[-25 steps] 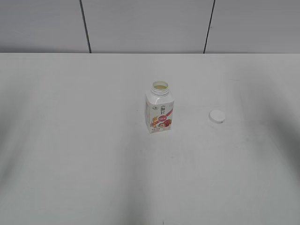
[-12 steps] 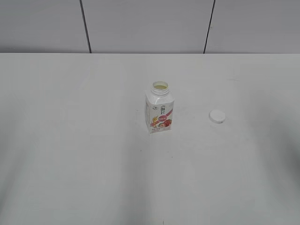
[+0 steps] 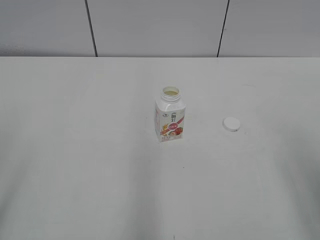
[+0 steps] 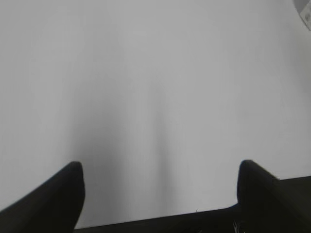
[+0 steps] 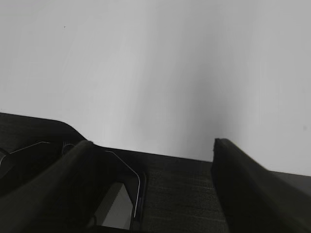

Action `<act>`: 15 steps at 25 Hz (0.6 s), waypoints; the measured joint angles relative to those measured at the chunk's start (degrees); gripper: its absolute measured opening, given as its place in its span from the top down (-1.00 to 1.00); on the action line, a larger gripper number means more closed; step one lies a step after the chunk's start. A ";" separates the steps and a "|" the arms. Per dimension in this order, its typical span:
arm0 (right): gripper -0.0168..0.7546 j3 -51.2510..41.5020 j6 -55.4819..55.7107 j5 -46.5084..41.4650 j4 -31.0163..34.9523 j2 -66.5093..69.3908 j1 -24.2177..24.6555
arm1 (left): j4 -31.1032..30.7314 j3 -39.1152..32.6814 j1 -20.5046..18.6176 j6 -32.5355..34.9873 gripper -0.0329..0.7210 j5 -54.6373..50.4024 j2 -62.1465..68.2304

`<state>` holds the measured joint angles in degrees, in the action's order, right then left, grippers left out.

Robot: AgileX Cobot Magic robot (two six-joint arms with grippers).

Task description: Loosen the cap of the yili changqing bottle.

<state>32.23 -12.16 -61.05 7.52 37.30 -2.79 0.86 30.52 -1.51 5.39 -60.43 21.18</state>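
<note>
The yili changqing bottle [image 3: 170, 120] stands upright in the middle of the white table [image 3: 80, 150], its wide neck open. The white cap [image 3: 231, 124] lies flat on the table to the bottle's right, apart from it. Neither gripper shows in the exterior view. In the left wrist view my left gripper [image 4: 158, 170] is open and empty over bare table. In the right wrist view my right gripper [image 5: 153, 145] is open and empty over the table's near edge. The cap is out of both wrist views, and only a bit of the bottle shows in the left one.
A grey panelled wall [image 3: 160, 27] runs behind the table. The right wrist view shows a dark surface [image 5: 184, 194] below the table's edge. A bit of the bottle shows at the top right corner of the left wrist view.
The soft shadows at the table's left and right sides have faded and drawn outward. The bottle and cap have not moved.
</note>
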 joint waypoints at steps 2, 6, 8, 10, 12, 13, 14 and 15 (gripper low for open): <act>-0.57 -1.24 0.00 -0.26 -0.12 -2.16 0.00 | 0.05 0.00 0.00 0.00 -0.63 0.00 -1.96; -0.57 -2.27 1.45 -0.83 -0.17 -6.11 0.00 | 0.05 0.00 0.00 0.00 -0.57 0.00 -5.90; -0.57 -2.49 1.98 -1.13 -0.23 -8.17 0.00 | 0.10 0.00 0.00 0.00 -0.56 0.00 -7.82; -0.57 -2.63 2.22 -1.13 -0.17 -10.74 0.00 | 0.10 -0.11 0.00 0.00 -0.55 0.00 -10.15; -0.57 -2.68 2.30 -1.17 -0.17 -13.38 0.00 | 0.10 -0.39 0.00 0.00 -0.55 -0.03 -12.38; -0.57 -2.68 2.30 -1.17 -0.17 -14.90 0.00 | 0.10 -0.46 0.00 0.00 -0.55 -0.03 -13.55; -0.57 -2.68 2.35 -1.17 -0.17 -16.42 0.00 | 0.10 -0.46 0.00 0.00 -0.55 -0.03 -14.74; -0.57 -2.68 2.35 -1.17 -0.17 -17.71 0.00 | 0.10 -0.46 0.00 0.00 -0.55 -0.03 -15.71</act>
<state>29.54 -9.81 -62.22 7.35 19.59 -2.79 0.96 30.06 -1.51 5.39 -60.46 5.48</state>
